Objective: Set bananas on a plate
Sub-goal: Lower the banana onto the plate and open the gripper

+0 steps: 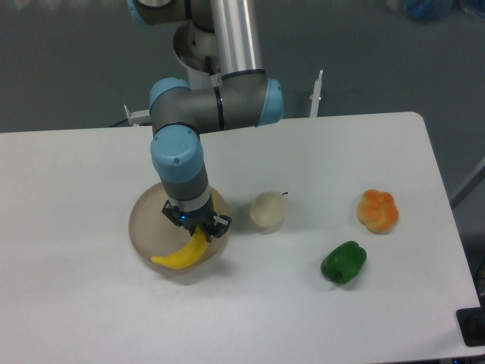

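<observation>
**Banana held over the plate**

On the left part of the white tabletop [91, 303] stands the round beige plate [144, 227]. My hand [196, 225] is above it and points straight down. The fingers are clenched on the upper end of the yellow banana [180, 255]. The banana hangs tilted, with its lower end toward the front-left rim of the plate; I cannot tell if it touches the dish. Just beside the plate, to the right, lies a pale cream round fruit [267, 211] with a small stem. Further right and nearer to the front is a green pepper [343, 262]. Near the right edge lies an orange lumpy fruit [377, 211], well apart from the plate.
</observation>
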